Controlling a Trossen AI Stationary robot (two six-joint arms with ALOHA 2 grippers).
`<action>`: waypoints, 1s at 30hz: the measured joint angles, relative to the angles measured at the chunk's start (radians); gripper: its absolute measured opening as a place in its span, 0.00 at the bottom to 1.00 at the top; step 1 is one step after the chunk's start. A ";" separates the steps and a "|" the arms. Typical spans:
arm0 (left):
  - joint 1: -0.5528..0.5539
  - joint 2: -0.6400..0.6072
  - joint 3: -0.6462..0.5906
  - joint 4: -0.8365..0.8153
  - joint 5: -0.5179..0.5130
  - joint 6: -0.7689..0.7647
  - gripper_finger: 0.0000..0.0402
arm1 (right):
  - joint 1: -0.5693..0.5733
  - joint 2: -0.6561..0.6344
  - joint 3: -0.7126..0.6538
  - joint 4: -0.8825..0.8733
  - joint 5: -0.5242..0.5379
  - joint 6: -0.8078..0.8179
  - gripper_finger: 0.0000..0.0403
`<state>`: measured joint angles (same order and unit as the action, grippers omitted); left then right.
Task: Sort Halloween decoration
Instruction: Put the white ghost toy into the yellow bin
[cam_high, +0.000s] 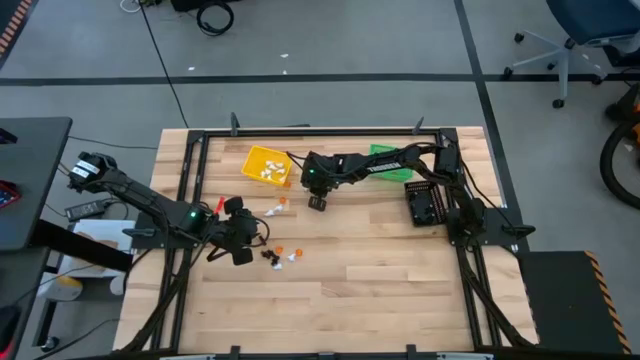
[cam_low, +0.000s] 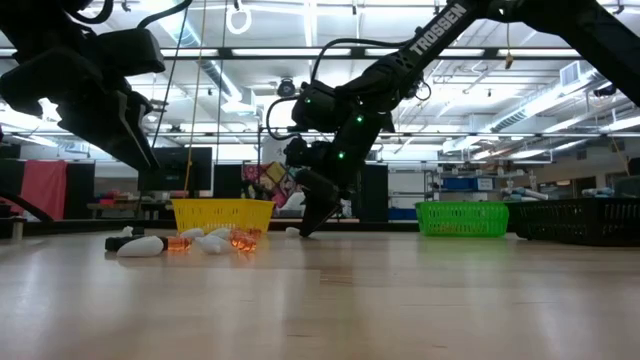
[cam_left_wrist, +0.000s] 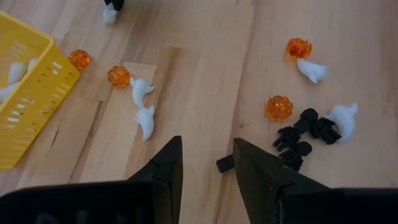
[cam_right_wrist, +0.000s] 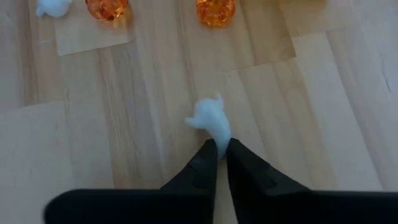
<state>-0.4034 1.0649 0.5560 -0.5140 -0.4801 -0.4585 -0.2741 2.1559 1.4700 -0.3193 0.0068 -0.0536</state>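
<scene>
The right gripper (cam_right_wrist: 218, 148) stands low over the table (cam_high: 400, 290) near its middle, just at five o'clock of the yellow bin (cam_high: 266, 165), and its fingers are pinched together on the tail end of a small white ghost (cam_right_wrist: 208, 118). In the right wrist view the ghost lies straight ahead of the fingertips, its long axis roughly in line with them, so most of its body sticks out beyond the pinch; the hold looks shallow, and I judge a lift could let it slip. Two orange pumpkins (cam_right_wrist: 215, 10) lie farther ahead of it, apart from it. The yellow bin, which already has white pieces in it, is close at about eleven o'clock of this gripper in the high view, so the right arm is plainly the nearer one for this piece. The left gripper (cam_left_wrist: 206, 163) hovers at about eight o'clock of the right one, its fingers apart and empty, beside the main scatter (cam_high: 280, 253) of the Halloween decoration: white ghosts, orange pumpkins and a knot of black spiders (cam_left_wrist: 297, 140), with one black bit (cam_left_wrist: 224, 163) just ahead of its fingers. The green bin (cam_high: 391, 160) and black bin (cam_high: 424, 203) sit at the table's right.
</scene>
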 joint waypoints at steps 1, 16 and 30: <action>0.000 0.000 0.000 0.000 0.000 -0.001 0.29 | 0.000 0.000 0.000 0.001 0.001 0.000 0.07; 0.000 0.000 0.000 0.000 0.057 -0.030 0.29 | 0.015 0.000 0.000 0.037 0.026 -0.013 0.01; 0.000 0.000 0.000 -0.004 0.078 -0.054 0.29 | 0.026 0.000 0.000 0.043 0.025 -0.021 0.06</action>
<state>-0.4030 1.0649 0.5560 -0.5177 -0.4023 -0.5129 -0.2484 2.1559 1.4700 -0.2763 0.0321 -0.0746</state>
